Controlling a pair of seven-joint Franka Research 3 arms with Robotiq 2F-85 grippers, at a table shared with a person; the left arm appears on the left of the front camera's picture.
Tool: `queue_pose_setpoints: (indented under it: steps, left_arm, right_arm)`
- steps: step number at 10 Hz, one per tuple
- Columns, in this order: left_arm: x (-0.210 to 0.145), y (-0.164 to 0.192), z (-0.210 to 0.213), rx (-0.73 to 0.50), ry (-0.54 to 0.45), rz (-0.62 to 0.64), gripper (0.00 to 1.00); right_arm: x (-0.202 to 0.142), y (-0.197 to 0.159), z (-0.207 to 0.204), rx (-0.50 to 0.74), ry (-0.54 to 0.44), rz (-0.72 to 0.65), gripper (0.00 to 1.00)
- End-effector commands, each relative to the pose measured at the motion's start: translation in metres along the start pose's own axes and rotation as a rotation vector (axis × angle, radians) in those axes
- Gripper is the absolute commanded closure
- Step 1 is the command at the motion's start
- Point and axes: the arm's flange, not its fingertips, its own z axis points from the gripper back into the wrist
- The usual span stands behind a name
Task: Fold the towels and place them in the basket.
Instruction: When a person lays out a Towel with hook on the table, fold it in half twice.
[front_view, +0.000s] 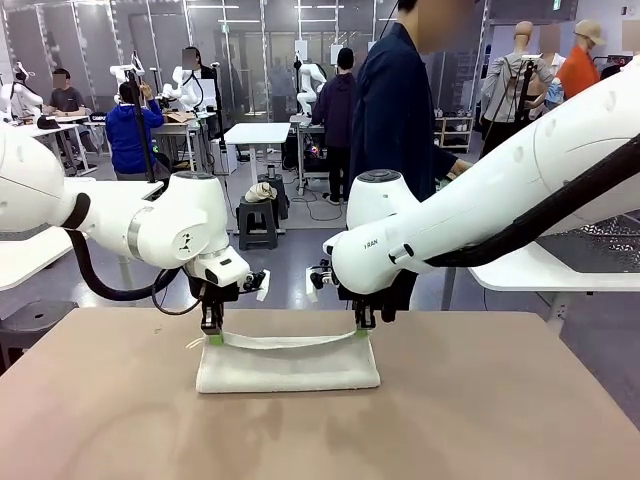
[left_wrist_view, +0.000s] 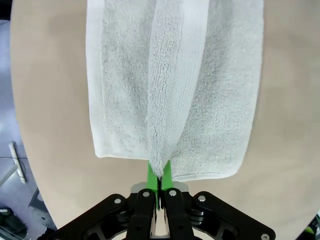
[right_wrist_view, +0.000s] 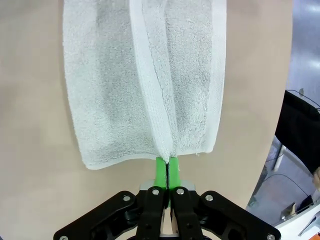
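**Operator:** Report the position of the towel (front_view: 288, 370).

**Inspector:** One cream-white towel lies flat on the brown table (front_view: 100, 420). It is roughly centred from left to right and sits in the half farther from the robot. Its long side runs across the table. The bottom layer rests on the surface. One long edge of the top layer is held above it at both short ends and sags in a shallow curve between the two hold points.

**Operator:** Report the condition of the left gripper (front_view: 213, 338).

**Inspector:** It points straight down over the towel's left end. In the left wrist view, the green pads (left_wrist_view: 151, 176) are pressed together on a pinch of terry cloth. From that pinch, a ridge of cloth runs away along the middle of the towel.

**Operator:** Report the condition of the right gripper (front_view: 361, 332).

**Inspector:** It also points down, over the towel's right end. In the right wrist view, its pads (right_wrist_view: 174, 170) are clamped on the hemmed edge at the corner. The hem band rises from the grip point and crosses the layer lying below it.

**Operator:** Compare the height of the two grip points.

**Inspector:** Both are just above the bottom layer and at nearly the same level.

**Operator:** Report anything else near the work area.

**Inspector:** A person (front_view: 395, 110) in a dark jacket stands beyond the far edge of the table, partly hidden by the right arm.
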Motion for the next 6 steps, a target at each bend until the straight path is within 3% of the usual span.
queue_pose_setpoints:
  steps: [1,3,4,5,6]
  left_arm:
    - [0.0032,0.0142,-0.0156,0.025,-0.007,-0.003,0.97]
    - [0.0033,0.0177,-0.022,0.056,-0.007,-0.002,0.97]
    - [0.0034,0.02,-0.021,0.08,-0.017,-0.003,0.81]
    - [0.0038,0.0187,-0.0177,0.103,-0.023,-0.004,0.77]
    - [0.0033,0.0183,-0.0131,0.129,-0.025,-0.006,0.62]
  right_arm:
    - [0.0023,-0.0091,-0.0123,-0.014,0.0,0.0,0.98]
    - [0.0027,-0.0096,-0.0178,-0.02,-0.005,-0.005,0.98]
    - [0.002,-0.0103,-0.0197,-0.027,-0.008,-0.008,0.78]
    - [0.0012,-0.0096,-0.0192,-0.039,-0.012,-0.006,0.78]
    - [0.0004,-0.01,-0.0171,-0.057,-0.014,-0.005,0.59]
